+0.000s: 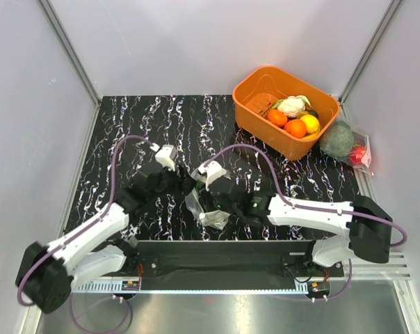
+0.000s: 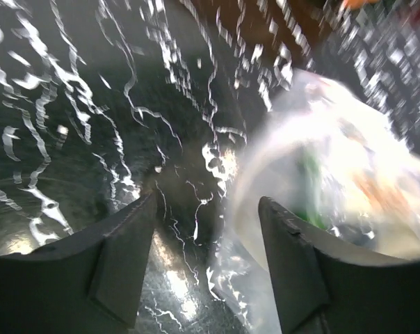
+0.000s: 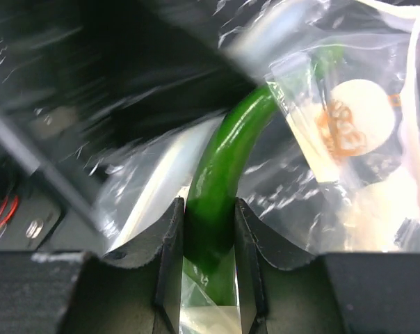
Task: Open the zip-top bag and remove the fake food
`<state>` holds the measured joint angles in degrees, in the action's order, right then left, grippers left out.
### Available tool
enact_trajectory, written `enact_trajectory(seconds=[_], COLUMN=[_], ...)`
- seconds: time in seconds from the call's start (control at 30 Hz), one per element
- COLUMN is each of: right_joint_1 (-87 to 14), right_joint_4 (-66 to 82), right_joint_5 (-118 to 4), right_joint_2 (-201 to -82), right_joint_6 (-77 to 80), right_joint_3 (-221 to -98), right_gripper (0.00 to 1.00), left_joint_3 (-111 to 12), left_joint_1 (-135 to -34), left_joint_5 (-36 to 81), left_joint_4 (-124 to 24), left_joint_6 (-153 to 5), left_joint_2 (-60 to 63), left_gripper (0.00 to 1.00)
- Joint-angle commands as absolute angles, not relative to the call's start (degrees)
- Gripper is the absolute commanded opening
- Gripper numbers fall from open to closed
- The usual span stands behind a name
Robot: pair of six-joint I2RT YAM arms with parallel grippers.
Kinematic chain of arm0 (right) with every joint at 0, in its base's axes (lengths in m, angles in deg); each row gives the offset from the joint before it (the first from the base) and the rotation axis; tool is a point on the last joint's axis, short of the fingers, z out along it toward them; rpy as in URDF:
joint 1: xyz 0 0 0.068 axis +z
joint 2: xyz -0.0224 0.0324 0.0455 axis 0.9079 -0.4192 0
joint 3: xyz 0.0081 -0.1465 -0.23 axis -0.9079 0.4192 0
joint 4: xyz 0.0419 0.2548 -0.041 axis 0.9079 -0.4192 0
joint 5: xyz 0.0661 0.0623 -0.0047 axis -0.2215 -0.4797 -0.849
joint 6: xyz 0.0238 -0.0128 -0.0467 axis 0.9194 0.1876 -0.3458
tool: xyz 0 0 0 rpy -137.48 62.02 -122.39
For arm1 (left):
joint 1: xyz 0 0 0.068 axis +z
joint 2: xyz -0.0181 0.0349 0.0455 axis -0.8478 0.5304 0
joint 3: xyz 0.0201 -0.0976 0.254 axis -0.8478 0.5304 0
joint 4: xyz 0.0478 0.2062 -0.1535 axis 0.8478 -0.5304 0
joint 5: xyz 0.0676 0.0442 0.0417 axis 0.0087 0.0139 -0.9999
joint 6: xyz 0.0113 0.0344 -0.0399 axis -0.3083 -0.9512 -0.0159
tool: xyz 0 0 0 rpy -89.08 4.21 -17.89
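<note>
Two tools meet close to the near edge of the counter (image 1: pixel 161 118), about midway along it. The right tool (image 3: pixel 208 203) is clamped narrow on a long green vegetable (image 3: pixel 227 146), one finger on each side of its lower end. The vegetable curves up and away into the zip-top bag (image 1: pixel 204 209), behind crumpled clear plastic printed with pale round dots. Whether a layer of plastic lies between the fingers and the vegetable I cannot tell. The bag lies crumpled just beside the right tool, on its left. The left tool (image 2: pixel 208 202) stands wide, with bare counter showing between its fingers; the bag sits blurred just off its right finger, and I cannot tell whether they touch.

In the far right corner stands an orange basket (image 1: pixel 262 87) holding a white cauliflower (image 1: pixel 291 106), two orange fruits (image 1: pixel 286 123) and a yellow fruit (image 1: pixel 309 123). Just beside it, at the right edge, lies a clear undotted bag (image 1: pixel 366 165) with a big green ball (image 1: pixel 337 139) and a red item (image 1: pixel 359 154).
</note>
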<state>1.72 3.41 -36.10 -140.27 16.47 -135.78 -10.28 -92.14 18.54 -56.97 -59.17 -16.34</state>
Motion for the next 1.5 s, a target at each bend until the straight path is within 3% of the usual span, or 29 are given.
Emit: enact_trajectory(seconds=[0.0, 0.1, 0.27, 0.47, 0.7, 1.17, 1.23, 1.37, 1.47], right_joint_1=[1.76, -0.35, -4.39, -8.08, -11.07, -12.48, -12.57, -12.75, -13.10], right_joint_4=[5.17, 5.17, 5.61, 3.59, 1.74, 1.83, 1.74, 1.83, 1.92], right_joint_5=[-25.76, -26.18, -29.16, -33.20, -34.79, -39.36, -39.45, -39.54, -39.28], right_joint_2=[-143.99, -147.68, -152.34, -155.86, -156.74, -155.69, -155.25, -154.81, -154.63], right_joint_6=[17.40, 18.54, 19.69, 21.00, 24.26, 31.03, 31.56, 32.35, 32.44], right_joint_3=[-140.57, -143.12, -146.72, -150.85, -154.19, -156.22, -156.13, -156.05, -155.96], right_gripper=[0.00, 0.00, 0.00, 0.00, 0.00, 0.00, 0.00, 0.00, 0.00], left_joint_3=[-6.90, -2.34, 2.43, 6.21, 7.35, 6.65, 6.56, 6.74, 6.91], left_joint_1=[-92.86, -93.47, -94.44, -94.62, -96.54, -104.02, -104.29, -104.90, -105.78], left_joint_5=[14.34, 11.97, 11.08, 16.35, 19.61, 12.67, 12.23, 12.49, 12.14], left_joint_4=[-57.36, -56.83, -57.97, -53.42, -46.47, -36.01, -35.39, -33.11, -32.31], left_joint_6=[-58.24, -56.39, -56.56, -56.91, -56.04, -55.24, -54.89, -54.36, -54.36], left_joint_2=[-24.64, -33.95, -47.31, -51.38, -44.53, -30.73, -28.80, -25.72, -23.79], left_gripper=[0.68, 0.77, 0.80, 0.83, 0.84, 0.84, 0.82, 0.60, 0.49])
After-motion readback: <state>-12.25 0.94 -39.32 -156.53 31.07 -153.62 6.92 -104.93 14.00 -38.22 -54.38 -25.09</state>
